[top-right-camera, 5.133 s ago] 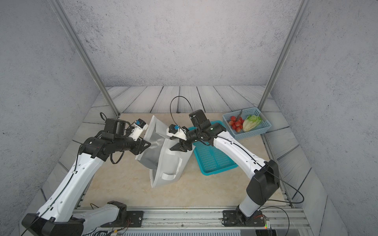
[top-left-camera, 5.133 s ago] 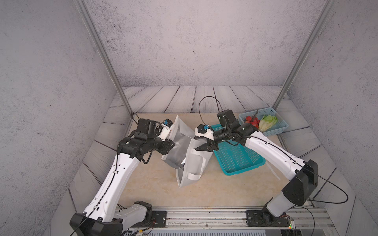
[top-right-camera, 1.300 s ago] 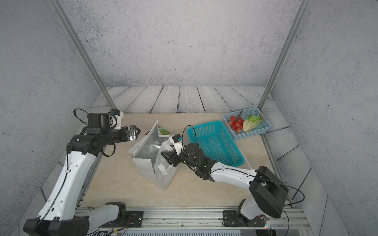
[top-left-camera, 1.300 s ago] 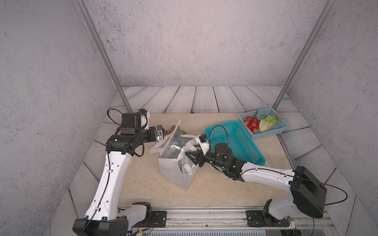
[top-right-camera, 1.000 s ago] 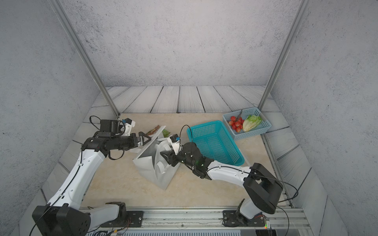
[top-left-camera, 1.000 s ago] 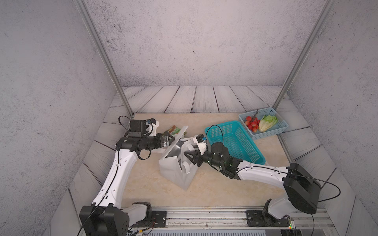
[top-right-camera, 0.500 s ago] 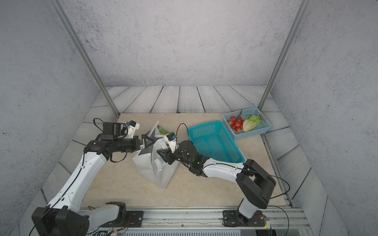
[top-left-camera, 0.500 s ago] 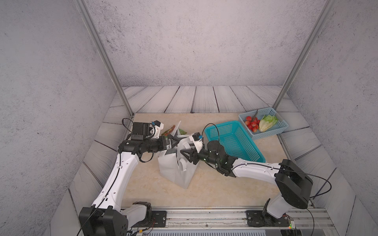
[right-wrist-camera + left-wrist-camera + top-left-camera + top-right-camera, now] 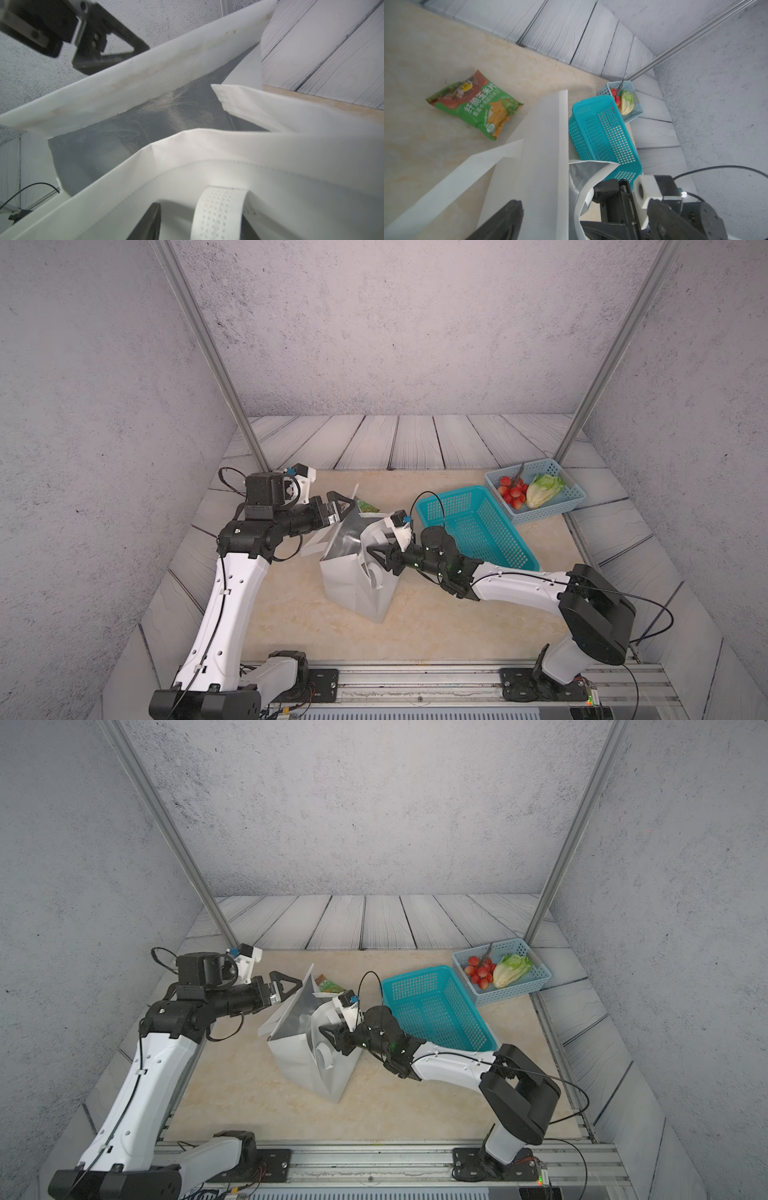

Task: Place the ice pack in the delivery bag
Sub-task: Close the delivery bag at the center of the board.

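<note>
The delivery bag stands at the middle of the table, white, its mouth gaping to show the silver lining. My left gripper is wide open at the bag's far-left rim, and that wall runs between its fingers. My right gripper is pressed against the bag's near-right wall with its jaws partly apart. A white handle strap lies loose between them, with a gap on one side. The ice pack is not in view.
A green snack packet lies on the table behind the bag. A teal mesh basket sits right of the bag. A pale blue basket with tomatoes and lettuce stands at the back right.
My left gripper has shifted a little toward the back along the bag's rim. The right gripper has edged left against the bag's wall. The left gripper's jaws have opened wide, and the right gripper's have closed slightly.
</note>
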Controlling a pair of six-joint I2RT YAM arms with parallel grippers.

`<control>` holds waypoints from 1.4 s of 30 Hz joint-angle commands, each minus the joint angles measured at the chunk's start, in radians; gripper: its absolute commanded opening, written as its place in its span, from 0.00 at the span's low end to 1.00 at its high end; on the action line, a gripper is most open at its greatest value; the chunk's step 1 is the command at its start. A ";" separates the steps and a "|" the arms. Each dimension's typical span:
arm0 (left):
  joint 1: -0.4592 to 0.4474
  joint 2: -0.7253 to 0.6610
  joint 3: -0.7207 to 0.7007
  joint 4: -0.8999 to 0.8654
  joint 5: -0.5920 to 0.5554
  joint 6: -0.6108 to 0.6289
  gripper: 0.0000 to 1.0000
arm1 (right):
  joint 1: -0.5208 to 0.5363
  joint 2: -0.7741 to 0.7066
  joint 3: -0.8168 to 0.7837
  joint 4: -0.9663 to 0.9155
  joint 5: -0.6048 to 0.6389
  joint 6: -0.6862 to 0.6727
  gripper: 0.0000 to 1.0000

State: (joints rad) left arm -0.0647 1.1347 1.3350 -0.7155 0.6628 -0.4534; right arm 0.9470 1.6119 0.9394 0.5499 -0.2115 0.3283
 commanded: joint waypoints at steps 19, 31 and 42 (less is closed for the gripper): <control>0.091 0.045 -0.305 0.219 0.200 -0.114 0.86 | -0.008 0.100 0.105 -0.041 -0.054 -0.020 0.43; 0.092 0.069 -0.341 0.243 0.293 -0.131 0.79 | -0.009 0.152 0.164 -0.033 -0.043 0.016 0.43; 0.122 0.039 -0.356 0.283 0.340 -0.155 0.71 | -0.019 0.172 0.160 0.012 -0.100 0.066 0.46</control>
State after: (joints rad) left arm 0.0509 1.1900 0.9958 -0.4564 0.9676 -0.6086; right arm 0.9318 1.7565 1.0870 0.5354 -0.2684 0.3668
